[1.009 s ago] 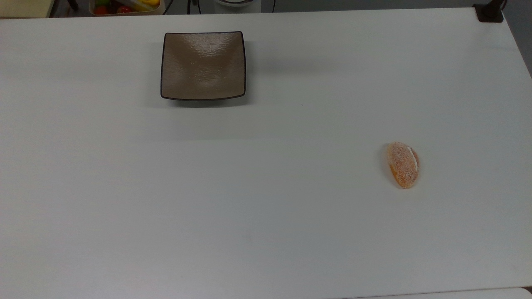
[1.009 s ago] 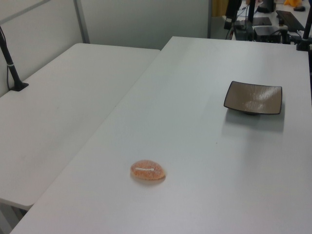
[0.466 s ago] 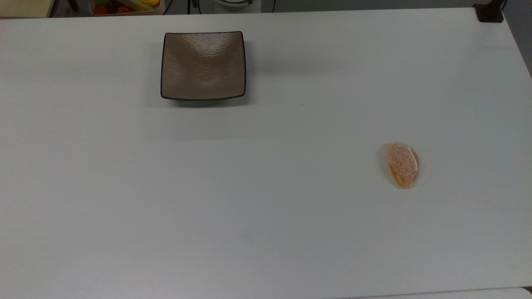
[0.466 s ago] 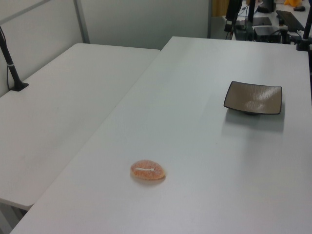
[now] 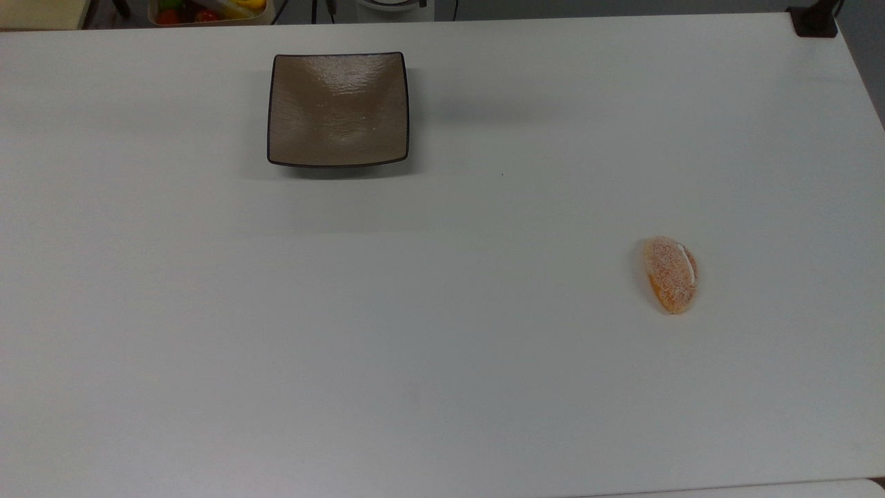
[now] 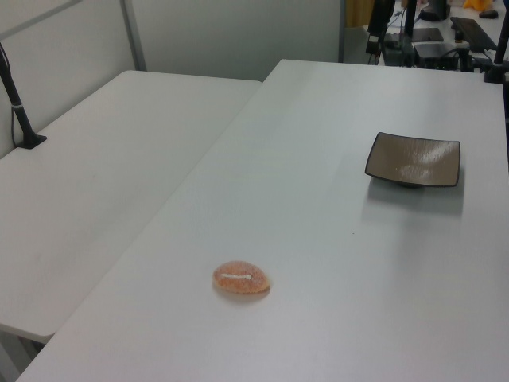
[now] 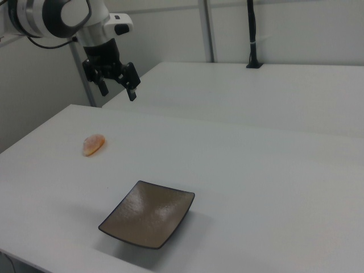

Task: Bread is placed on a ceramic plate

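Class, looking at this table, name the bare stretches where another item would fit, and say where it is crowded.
Nearly all of the table is bare. A free stretch lies between the ceramic plate and the bread. The near half in the top view is bare as well. Nothing crowds; the open claw hangs above the table.

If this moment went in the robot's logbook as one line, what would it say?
stage: before pickup | bread: on white table, apart from plate | ceramic plate: empty | gripper: open, above table, holding nothing
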Controlling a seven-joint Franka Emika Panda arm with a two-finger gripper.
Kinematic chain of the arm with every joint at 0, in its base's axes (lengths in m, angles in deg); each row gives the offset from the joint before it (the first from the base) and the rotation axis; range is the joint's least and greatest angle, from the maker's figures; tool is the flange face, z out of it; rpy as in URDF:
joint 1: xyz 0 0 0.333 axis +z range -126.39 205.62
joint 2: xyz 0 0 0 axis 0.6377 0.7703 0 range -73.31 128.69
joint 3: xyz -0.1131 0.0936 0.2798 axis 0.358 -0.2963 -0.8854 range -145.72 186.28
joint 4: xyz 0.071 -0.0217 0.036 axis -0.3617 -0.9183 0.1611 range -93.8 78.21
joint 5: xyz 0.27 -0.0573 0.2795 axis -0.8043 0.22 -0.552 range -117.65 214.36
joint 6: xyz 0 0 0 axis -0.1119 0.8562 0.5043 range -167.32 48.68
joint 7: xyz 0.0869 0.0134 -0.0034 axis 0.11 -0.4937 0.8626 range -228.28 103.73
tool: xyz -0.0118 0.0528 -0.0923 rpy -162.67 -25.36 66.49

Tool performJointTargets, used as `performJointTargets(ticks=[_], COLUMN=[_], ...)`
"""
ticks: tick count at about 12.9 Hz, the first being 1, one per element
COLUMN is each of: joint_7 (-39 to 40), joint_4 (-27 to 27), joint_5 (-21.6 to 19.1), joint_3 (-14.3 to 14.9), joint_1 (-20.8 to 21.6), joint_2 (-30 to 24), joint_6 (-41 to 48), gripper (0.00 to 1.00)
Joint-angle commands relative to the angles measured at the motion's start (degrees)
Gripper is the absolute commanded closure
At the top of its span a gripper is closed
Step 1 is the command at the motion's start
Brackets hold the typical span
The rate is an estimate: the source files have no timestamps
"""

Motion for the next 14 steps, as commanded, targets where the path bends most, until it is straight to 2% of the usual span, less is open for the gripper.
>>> performJointTargets(ticks=[1,4,7,10,14], joint_7=[-1.3,-2.0,-7.9,-11.7,-18.4], joint_4=[-1.0,4.7,9.3,15.0,15.0], joint_5=[1.2,0.7,1.0,0.9,1.3], joint_3=[0.2,0.2,0.1,0.1,0.2], joint_1=[2.9,4.0,6.3,11.1,18.1], joint_2=[-0.4,3.7,6.8,11.2,17.3], joint_6=[-1.9,-1.5,-1.6,-3.1,-13.4], gripper=[0.0,0.0,0.0,0.0,0.0])
